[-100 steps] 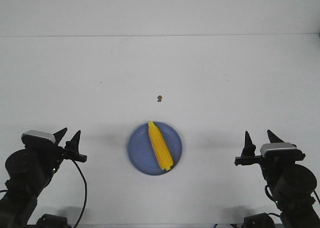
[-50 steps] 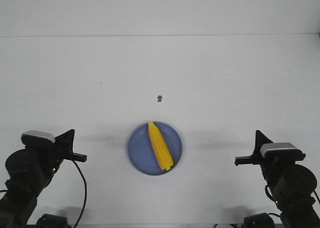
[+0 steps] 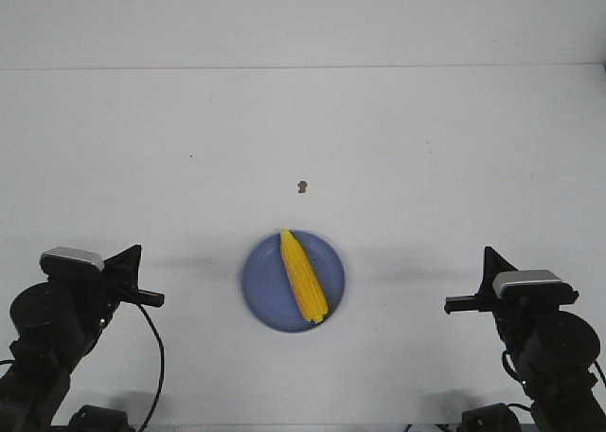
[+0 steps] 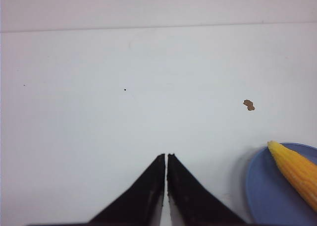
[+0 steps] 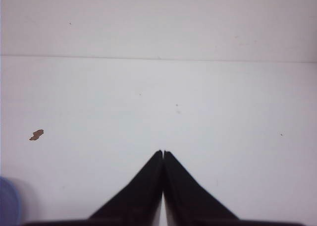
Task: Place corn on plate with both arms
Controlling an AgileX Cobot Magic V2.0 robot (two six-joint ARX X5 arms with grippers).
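Observation:
The yellow corn lies on the periwinkle-blue plate near the table's front centre, its tapered tip pointing away from me. The left wrist view catches the plate's edge and the cob's tip. My left gripper sits shut and empty, well to the left of the plate. Well to the right of the plate, my right gripper is shut and empty too. A sliver of the plate shows in the right wrist view.
A small brown crumb lies on the white table just beyond the plate. The table's far edge meets a white wall.
One second ago both grippers stood open; both have since shut on nothing. The arms, corn and plate have stayed where they were.

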